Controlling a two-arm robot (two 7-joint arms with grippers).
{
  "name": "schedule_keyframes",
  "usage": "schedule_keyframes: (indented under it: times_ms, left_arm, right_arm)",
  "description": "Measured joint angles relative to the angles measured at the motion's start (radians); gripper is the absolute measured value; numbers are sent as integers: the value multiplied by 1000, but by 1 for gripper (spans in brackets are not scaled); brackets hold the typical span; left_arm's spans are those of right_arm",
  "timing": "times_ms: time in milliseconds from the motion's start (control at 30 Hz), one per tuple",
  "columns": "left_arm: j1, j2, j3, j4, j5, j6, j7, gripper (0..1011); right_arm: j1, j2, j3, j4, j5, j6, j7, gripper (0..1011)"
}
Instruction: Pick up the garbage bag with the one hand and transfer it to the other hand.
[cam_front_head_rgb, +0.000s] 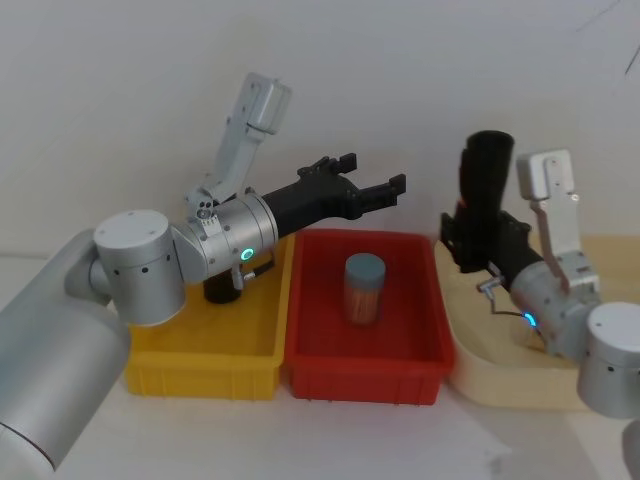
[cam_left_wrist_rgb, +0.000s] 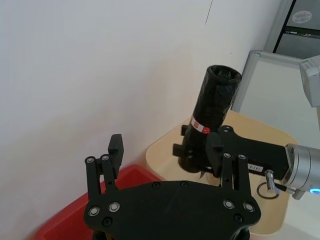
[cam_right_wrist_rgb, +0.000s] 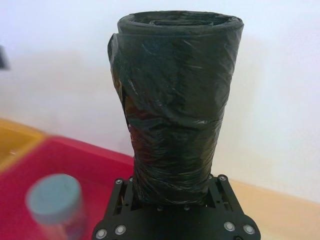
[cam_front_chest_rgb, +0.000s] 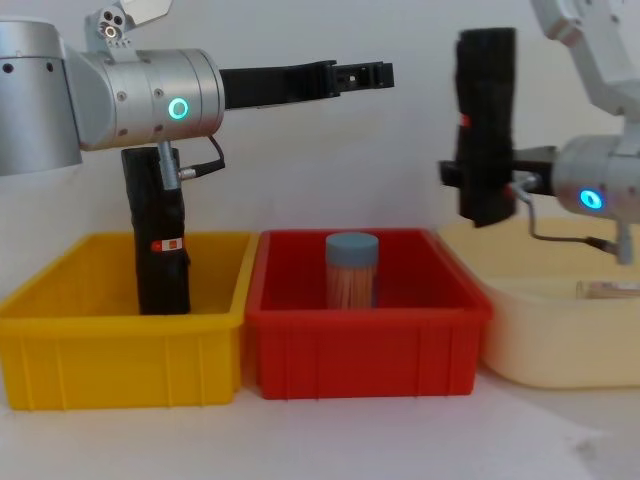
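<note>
I see the left hand stretched level over the red bin, fingers spread wide, gripping nothing. Right hand clamps the garbage bag upright, aloft beside the beige tray. Yellow bin contains a second black roll; the red bin holds a blue-capped jar.

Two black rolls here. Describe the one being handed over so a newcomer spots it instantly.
Start at the beige tray on the robot's right. Above it, the right gripper clamps an upright black roll in mid-air. The other roll stands in the yellow bin.
</note>
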Motion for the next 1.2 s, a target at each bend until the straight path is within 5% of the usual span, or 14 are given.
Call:
schedule_keyframes:
  times_ms: [333, 867, 1200]
  left_arm:
    - [0, 0, 0, 0, 0, 0, 0, 1000]
    - [0, 0, 0, 0, 0, 0, 0, 1000]
    - [0, 0, 0, 0, 0, 0, 0, 1000]
  right_arm:
    - [-19, 51, 18, -23, -42, 90, -46, 578]
    - [-29, 85, 26, -32, -73, 151, -70, 1004]
    - [-31, 91, 28, -34, -79, 163, -75, 1004]
